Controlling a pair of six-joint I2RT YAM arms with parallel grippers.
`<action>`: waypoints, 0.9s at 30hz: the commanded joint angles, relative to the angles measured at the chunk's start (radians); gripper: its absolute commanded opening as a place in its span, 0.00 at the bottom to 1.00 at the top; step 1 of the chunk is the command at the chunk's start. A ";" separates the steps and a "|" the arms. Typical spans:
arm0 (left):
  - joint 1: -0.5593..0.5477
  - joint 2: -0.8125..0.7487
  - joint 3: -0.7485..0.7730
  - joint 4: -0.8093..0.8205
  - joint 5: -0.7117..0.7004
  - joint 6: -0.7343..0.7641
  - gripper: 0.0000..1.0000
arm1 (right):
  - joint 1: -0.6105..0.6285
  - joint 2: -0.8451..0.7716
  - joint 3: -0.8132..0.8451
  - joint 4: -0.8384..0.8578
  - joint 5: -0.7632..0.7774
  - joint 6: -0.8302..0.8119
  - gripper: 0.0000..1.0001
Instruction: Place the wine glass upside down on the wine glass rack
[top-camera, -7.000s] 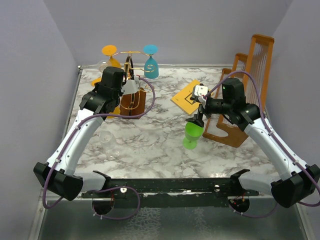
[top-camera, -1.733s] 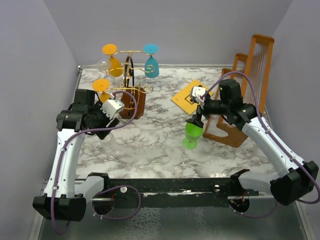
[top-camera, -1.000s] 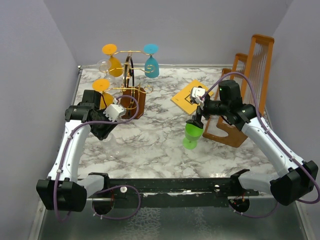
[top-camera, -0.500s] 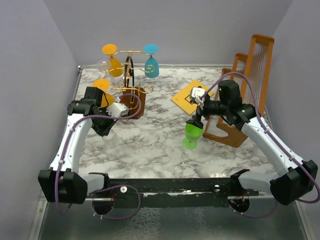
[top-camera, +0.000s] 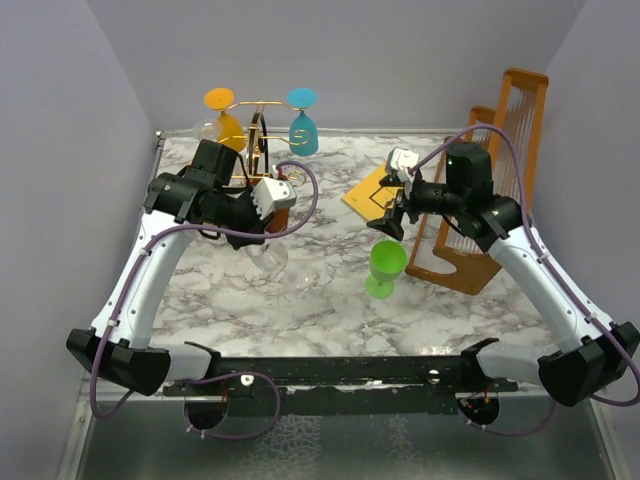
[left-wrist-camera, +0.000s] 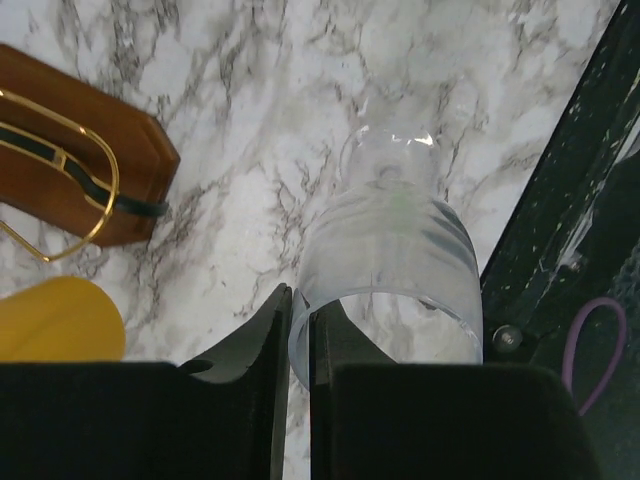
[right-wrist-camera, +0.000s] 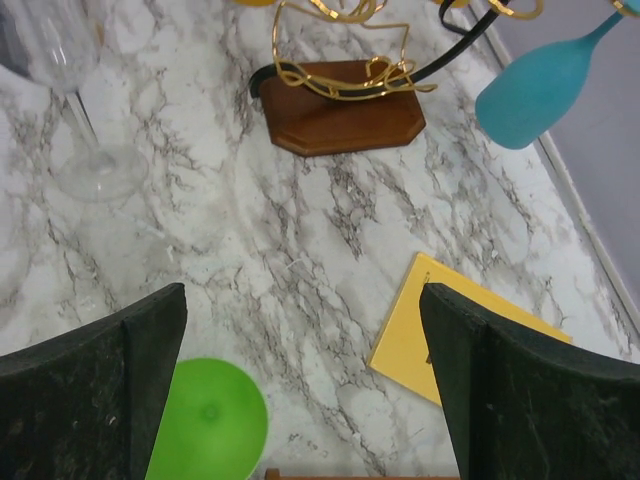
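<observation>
Left gripper: we see the left gripper (left-wrist-camera: 298, 312) clenched, its 2 fingers pinching the rim wall of the wine glass (left-wrist-camera: 390, 260).
Wine glass: clear, tilted, bowl mouth toward the wrist and foot pointing away. It sits over the left half of the worktop (top-camera: 330, 295), just on the near side of the rack's wooden block. We cannot tell whether its foot touches the marble.
Wine glass rack: the wine glass rack (right-wrist-camera: 340, 110) stands near the far-left corner, its gold wire arms rising from a dark brown block.
On the rack: we count a teal glass (top-camera: 302, 135) and an orange glass (top-camera: 226, 126) hanging foot-up. A 2nd orange bowl (left-wrist-camera: 58, 320) shows beside the block.
Right gripper: the right gripper (right-wrist-camera: 302, 295) is released, jaws spread wide, hanging above a green glass (top-camera: 385, 262) and apart from it.
Green glass: upright on the marble, right of the middle.
Edges: a metal rim runs along the far edge, and plain walls close the left, far and right sides. Wooden frames (top-camera: 512, 130) stand along the right edge.
Open room: we see bare marble between the held glass and the green glass, reaching to the near edge.
Writing: a yellow card (right-wrist-camera: 460, 320) lies toward the far edge, right of middle. Its dark mark is too small for us to read.
</observation>
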 joint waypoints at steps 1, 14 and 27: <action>-0.021 0.030 0.146 0.068 0.167 -0.078 0.00 | -0.004 0.035 0.125 0.037 0.057 0.191 1.00; -0.034 0.114 0.367 0.733 0.201 -0.680 0.00 | -0.004 0.121 0.436 0.017 0.262 0.532 0.96; -0.033 0.127 0.375 0.938 0.103 -0.886 0.00 | -0.004 0.154 0.479 0.057 0.402 0.633 0.74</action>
